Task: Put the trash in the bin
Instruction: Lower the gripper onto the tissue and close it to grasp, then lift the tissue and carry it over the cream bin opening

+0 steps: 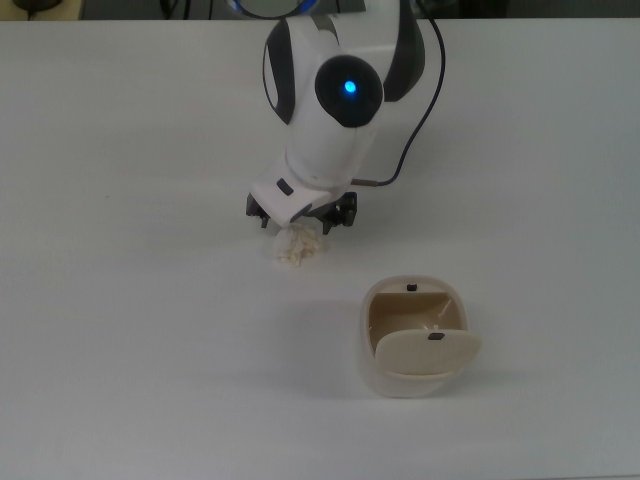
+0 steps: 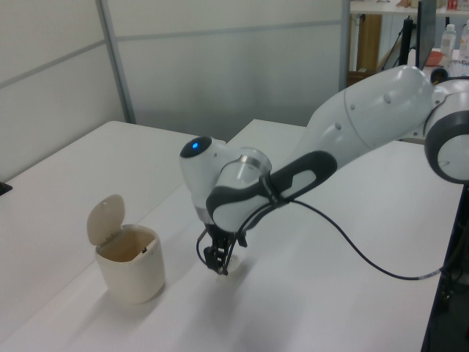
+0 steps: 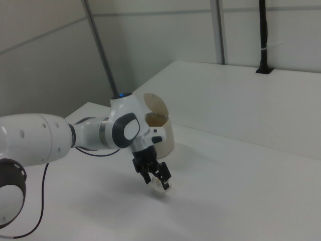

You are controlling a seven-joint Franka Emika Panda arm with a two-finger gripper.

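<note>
On the white table (image 1: 120, 300), the trash (image 1: 298, 246) lies at about ten o'clock from the bin (image 1: 412, 340) in the top view, apart from it. The gripper (image 1: 300, 222) is low over the wad's far edge, its jaws spread wide with one dark finger (image 1: 345, 210) on each side above it and nothing held between them. The bin stands upright at the top view's lower right, its swing lid (image 1: 428, 351) tipped up and the tan inside showing.
</note>
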